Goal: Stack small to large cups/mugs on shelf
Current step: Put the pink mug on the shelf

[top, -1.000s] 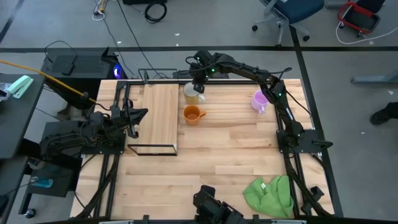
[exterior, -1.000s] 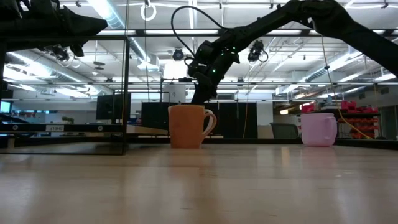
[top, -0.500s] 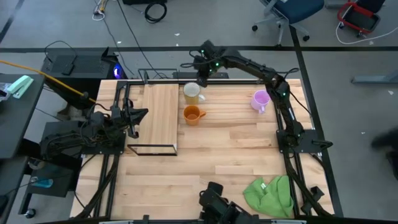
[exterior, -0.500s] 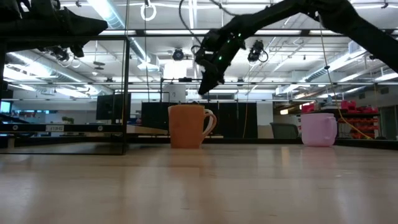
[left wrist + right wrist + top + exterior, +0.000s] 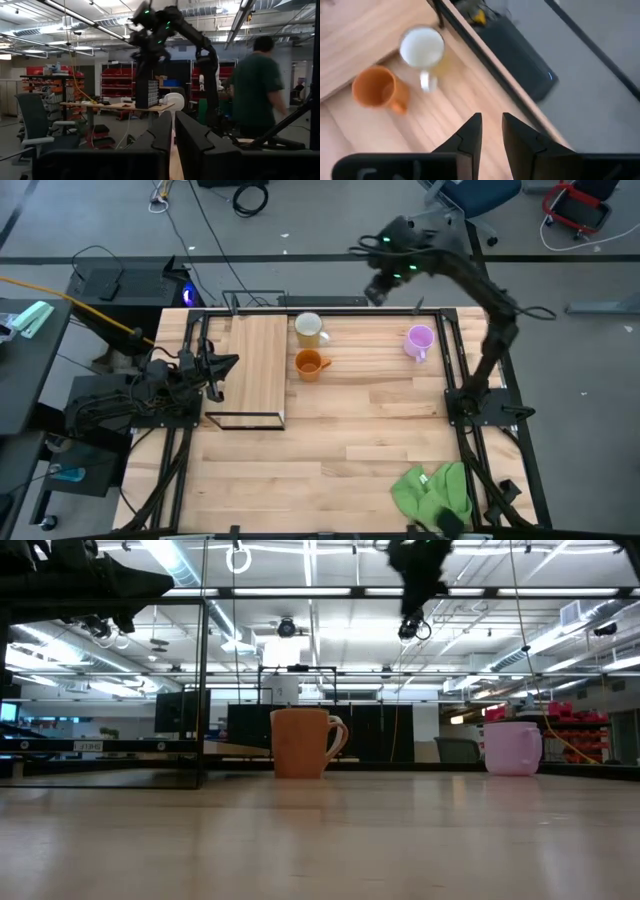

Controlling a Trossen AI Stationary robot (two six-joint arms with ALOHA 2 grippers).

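Three mugs stand upright on the table. The cream mug (image 5: 309,329) and the orange mug (image 5: 311,364) are just right of the shelf (image 5: 258,370); the purple mug (image 5: 418,340) is far right. In the low view the orange mug (image 5: 305,743) hides the cream one. My right gripper (image 5: 378,290) hangs high over the table's far edge, open and empty. In its wrist view the right gripper (image 5: 491,131) looks down on the cream mug (image 5: 422,47) and the orange mug (image 5: 374,87). My left gripper (image 5: 234,362) waits shut at the shelf's left side.
A green cloth (image 5: 435,490) lies crumpled at the near right corner. The shelf's black wire frame (image 5: 245,420) sticks out toward the near edge. A person (image 5: 255,85) walks in the room beyond the table. Bare wood lies between the mugs and the near edge.
My right gripper has risen quickly from just above the cream mug, swinging up and toward the table's right along its far edge, rolling as it went. All three mugs stand where they were.
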